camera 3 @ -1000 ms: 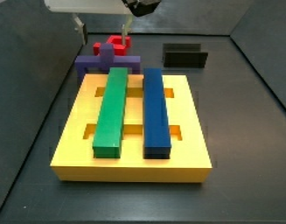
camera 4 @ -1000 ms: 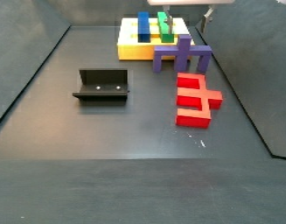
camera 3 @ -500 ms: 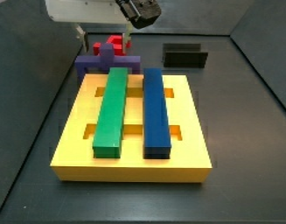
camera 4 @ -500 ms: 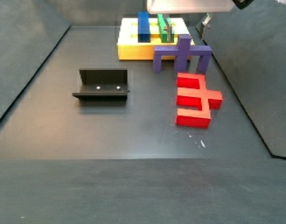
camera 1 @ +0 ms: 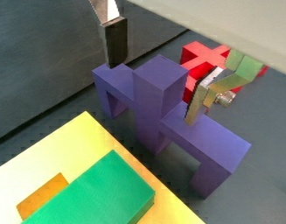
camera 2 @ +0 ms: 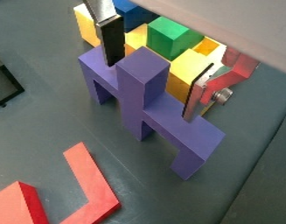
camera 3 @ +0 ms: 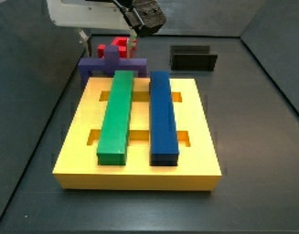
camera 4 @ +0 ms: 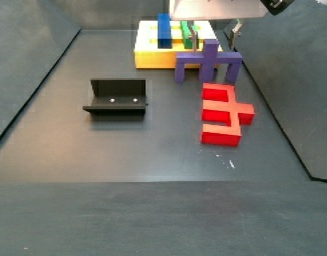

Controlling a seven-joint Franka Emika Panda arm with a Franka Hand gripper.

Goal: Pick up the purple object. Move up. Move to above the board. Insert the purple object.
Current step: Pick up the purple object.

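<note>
- Right now the purple object [camera 2: 145, 105] stands on the table [camera 4: 112, 150] directly under the tool [camera 2: 160, 68], its upright stem rising into the gap between the two fingers.
- One finger [camera 1: 115, 39] hangs beside one face of the stem and its partner [camera 1: 205, 94] beside the opposite face; the tool is spread wide and grips nothing, with daylight showing on both sides of the stem.
- Just beyond the tool lies the board [camera 3: 139, 132], carrying a green bar [camera 3: 115, 119] and a blue bar [camera 3: 164, 119]; whether the purple object touches the board's edge is hard to tell.
- On the tool's other side sits a red block [camera 4: 222, 110], and well apart stands the fixture [camera 4: 116, 97].
- Judging by this, the pick-up step is in hand: the next move calls for closing squarely on the stem before lifting.
</note>
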